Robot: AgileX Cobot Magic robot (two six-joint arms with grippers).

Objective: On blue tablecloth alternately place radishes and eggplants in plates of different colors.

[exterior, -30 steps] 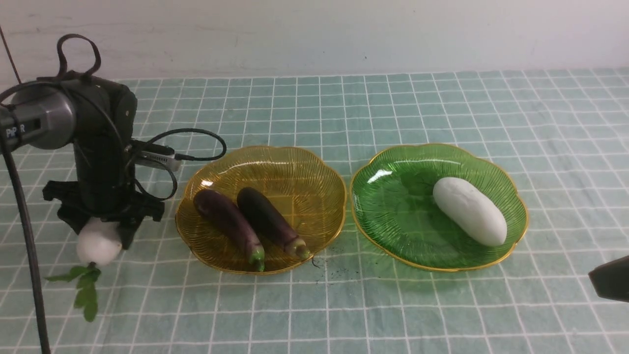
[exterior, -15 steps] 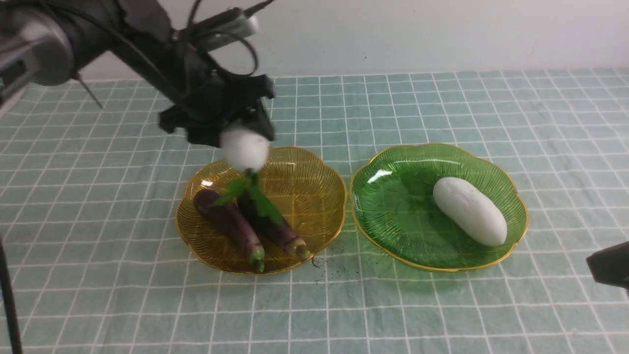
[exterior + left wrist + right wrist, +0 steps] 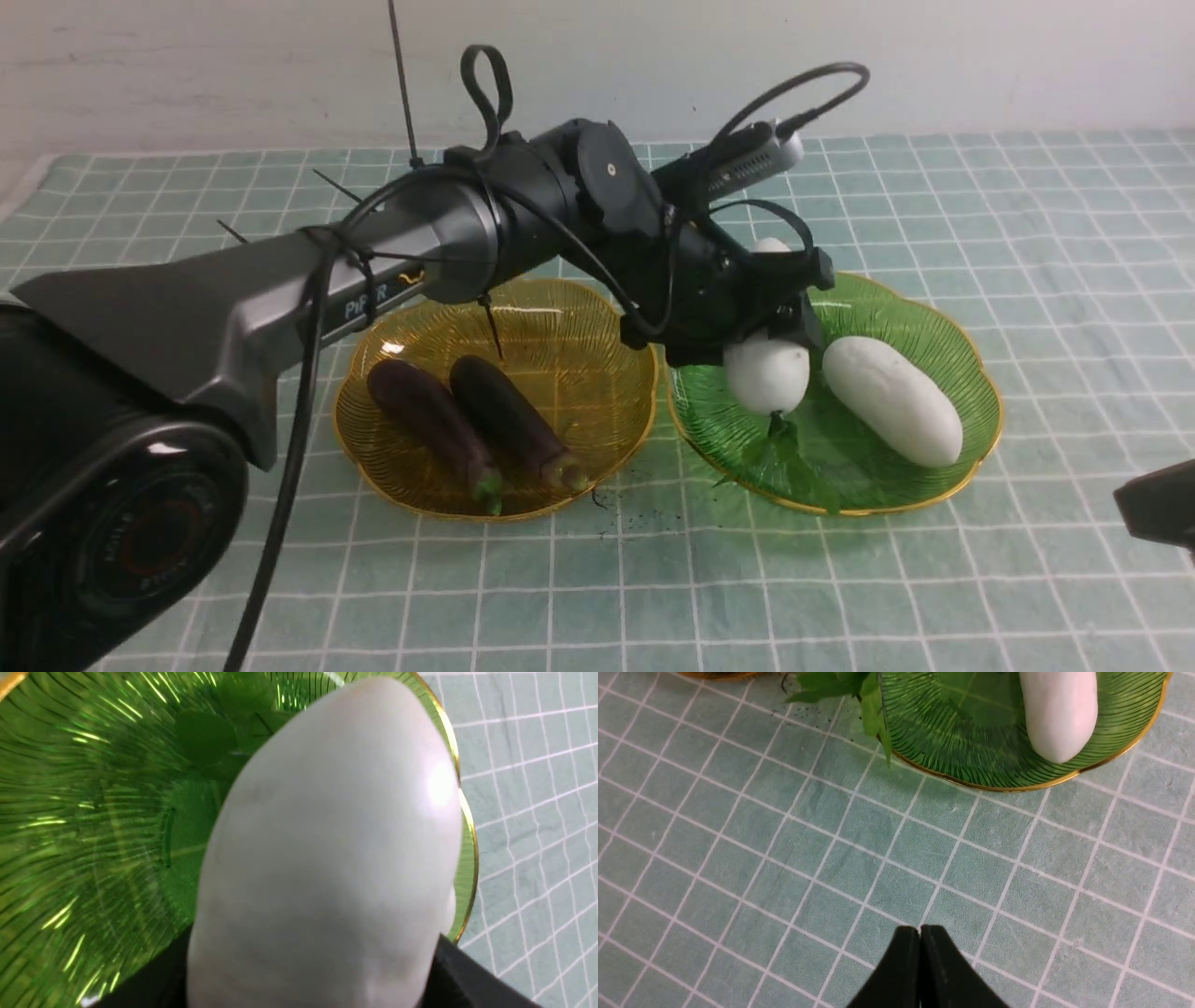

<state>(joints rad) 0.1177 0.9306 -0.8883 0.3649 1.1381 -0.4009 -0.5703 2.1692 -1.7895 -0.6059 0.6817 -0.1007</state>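
A radish (image 3: 767, 373) is held by the left fingers (image 3: 805, 327) above the green plate (image 3: 920, 315) for release. The right fingers (image 3: 906, 970) are clenched empty, clear.

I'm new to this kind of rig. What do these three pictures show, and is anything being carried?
This is a robot with two arms, each ending in a pinching end effector. The front picture looks forward from between the arms; the other two come from wrist cameras. A blue checked tablecloth carries an amber plate with two eggplants and a green plate where one radish lies. The left end effector grips a second radish, leaves hanging down, over the green plate; that radish fills its wrist picture. The right end effector is shut and empty, over the cloth.
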